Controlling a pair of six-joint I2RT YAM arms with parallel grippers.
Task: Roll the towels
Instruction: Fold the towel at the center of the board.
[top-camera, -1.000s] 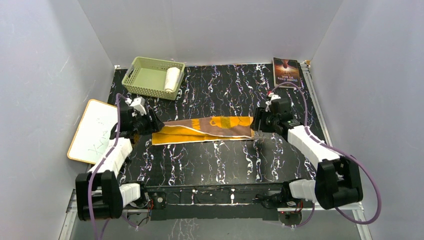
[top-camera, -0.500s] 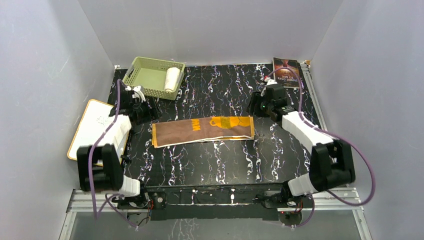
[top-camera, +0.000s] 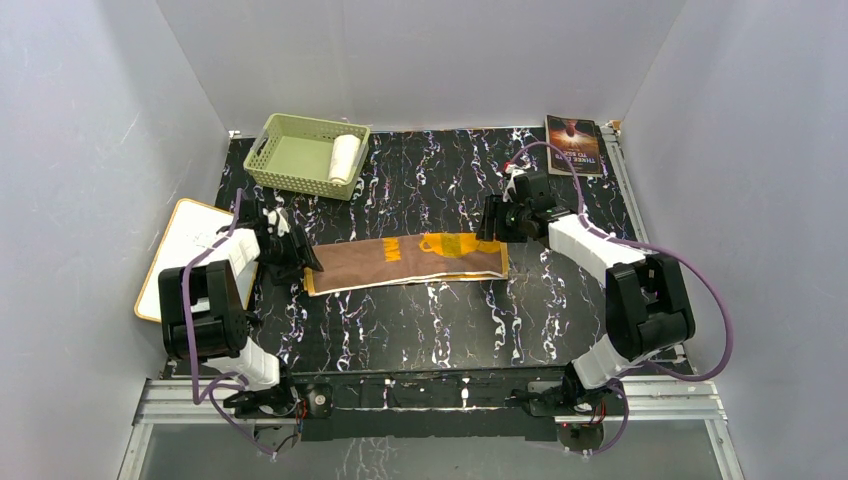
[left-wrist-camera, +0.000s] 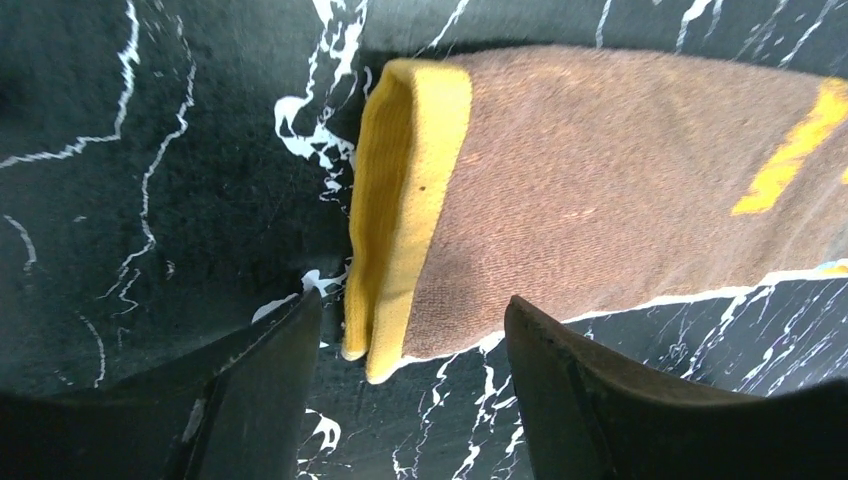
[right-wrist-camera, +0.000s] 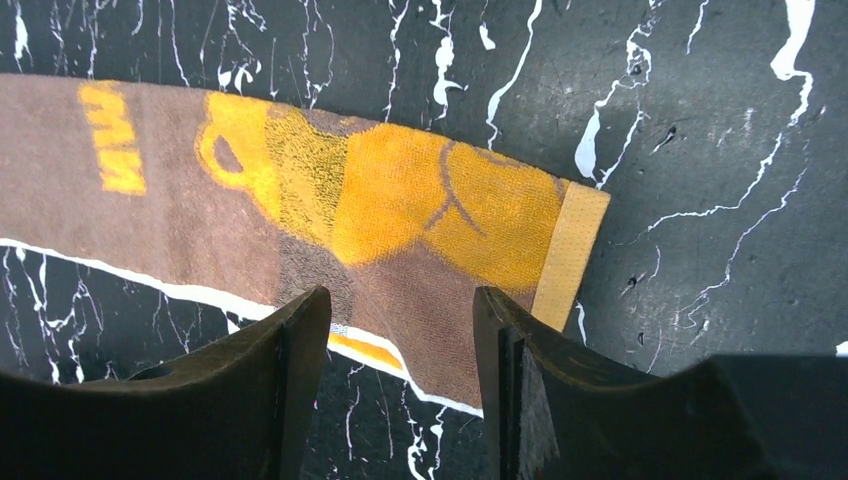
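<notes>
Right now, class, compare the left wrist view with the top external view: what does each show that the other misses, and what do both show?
Only the left wrist view: the brown towel's yellow end is doubled in layers, seen between the left hand's open fingers. Only the top external view: the green basket holding the rolled white towel, the book, the white board, the right hand. Both: the brown towel lying flat on the black marbled table.

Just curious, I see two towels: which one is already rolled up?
The white towel, a short cylinder in the green basket at back left. The brown towel with orange print lies flat as a long strip.
</notes>
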